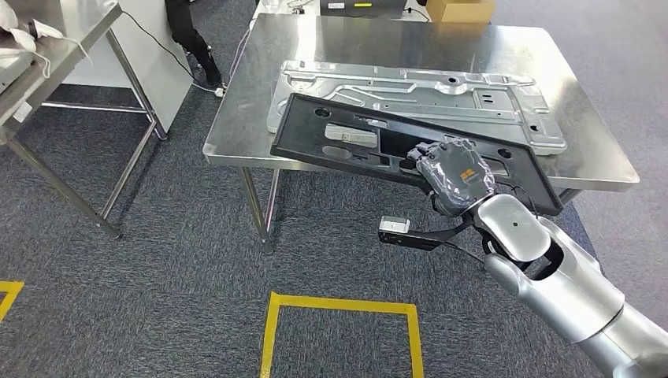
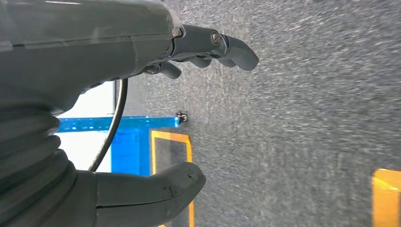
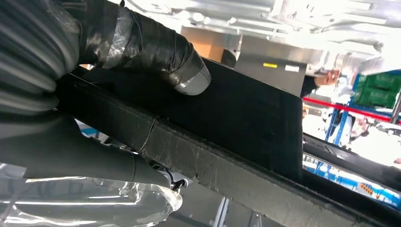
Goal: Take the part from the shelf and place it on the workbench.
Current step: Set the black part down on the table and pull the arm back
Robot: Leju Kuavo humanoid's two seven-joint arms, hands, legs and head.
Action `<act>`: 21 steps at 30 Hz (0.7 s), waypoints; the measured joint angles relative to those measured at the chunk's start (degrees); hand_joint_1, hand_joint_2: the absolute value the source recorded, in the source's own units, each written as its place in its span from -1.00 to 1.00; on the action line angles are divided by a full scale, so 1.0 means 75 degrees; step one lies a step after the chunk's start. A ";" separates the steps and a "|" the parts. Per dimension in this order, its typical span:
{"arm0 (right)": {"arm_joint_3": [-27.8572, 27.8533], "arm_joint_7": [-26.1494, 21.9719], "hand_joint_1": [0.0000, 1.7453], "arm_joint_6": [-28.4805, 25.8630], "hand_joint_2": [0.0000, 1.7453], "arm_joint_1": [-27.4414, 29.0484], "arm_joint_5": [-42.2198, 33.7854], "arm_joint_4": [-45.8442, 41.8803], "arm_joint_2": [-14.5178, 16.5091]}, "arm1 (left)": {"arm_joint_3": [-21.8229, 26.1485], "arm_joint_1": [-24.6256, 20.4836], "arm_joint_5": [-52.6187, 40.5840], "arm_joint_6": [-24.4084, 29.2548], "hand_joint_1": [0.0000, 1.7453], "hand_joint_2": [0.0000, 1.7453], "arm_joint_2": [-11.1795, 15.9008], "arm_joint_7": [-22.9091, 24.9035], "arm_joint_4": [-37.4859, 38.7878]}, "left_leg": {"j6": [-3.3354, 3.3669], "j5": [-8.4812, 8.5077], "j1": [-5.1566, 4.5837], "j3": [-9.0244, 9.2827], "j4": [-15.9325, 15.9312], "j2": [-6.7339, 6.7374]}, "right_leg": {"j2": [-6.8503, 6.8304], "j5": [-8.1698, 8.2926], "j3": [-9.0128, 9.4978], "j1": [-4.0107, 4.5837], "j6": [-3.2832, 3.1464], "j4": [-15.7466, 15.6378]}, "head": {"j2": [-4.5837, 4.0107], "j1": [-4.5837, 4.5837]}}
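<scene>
Steel workbench (image 1: 551,71) on grey carpet; my right hand (image 1: 455,175) grips the black part (image 1: 346,134) held lengthwise above its near edge; my left hand (image 2: 142,94) hangs open.

So we've got the panel (image 1: 370,142) held above the surface (image 1: 236,118), overlapping the metal plate (image 1: 441,90) just behind it, its near edge hanging past the surface's front.

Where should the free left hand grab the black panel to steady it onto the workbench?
Judging by the head view, take the black panel by its near long rim at the end away from the right hand, coming from the bench's front. That edge is held clear of the workbench, so fingers could wrap it. The left hand is empty.
</scene>
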 joint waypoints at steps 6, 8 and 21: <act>-0.0036 -0.0015 1.00 0.0004 1.00 -0.0032 0.0000 -0.0004 -0.0059 | -0.0002 -0.0021 0.0000 -0.0012 -1.00 1.00 -0.0027 0.0000 -0.0033 | -0.0193 -0.0152 0.0013 0.0081 -0.0057 0.0012 | -0.0003 0.0024 0.0355 0.0003 -0.0163 -0.0722 | 0.0000 -0.0008; -0.0042 -0.0015 1.00 0.0005 1.00 -0.0026 0.0000 -0.0006 -0.0059 | -0.0002 -0.0022 0.0000 -0.0012 -1.00 1.00 -0.0027 0.0000 -0.0039 | -0.0210 -0.0177 0.0019 0.0098 -0.0038 0.0018 | -0.0021 0.0028 0.0416 -0.0043 -0.0152 -0.0783 | 0.0000 -0.0006; -0.0055 -0.0044 1.00 0.0085 1.00 -0.0073 -0.0013 -0.0001 -0.0059 | -0.0004 -0.0010 -0.0001 -0.0008 -1.00 1.00 -0.0022 -0.0011 -0.0055 | -0.0337 0.0509 0.0206 -0.0603 0.0063 0.0084 | -0.0014 -0.0670 0.1299 -0.0159 0.0251 -0.0828 | 0.0000 -0.0016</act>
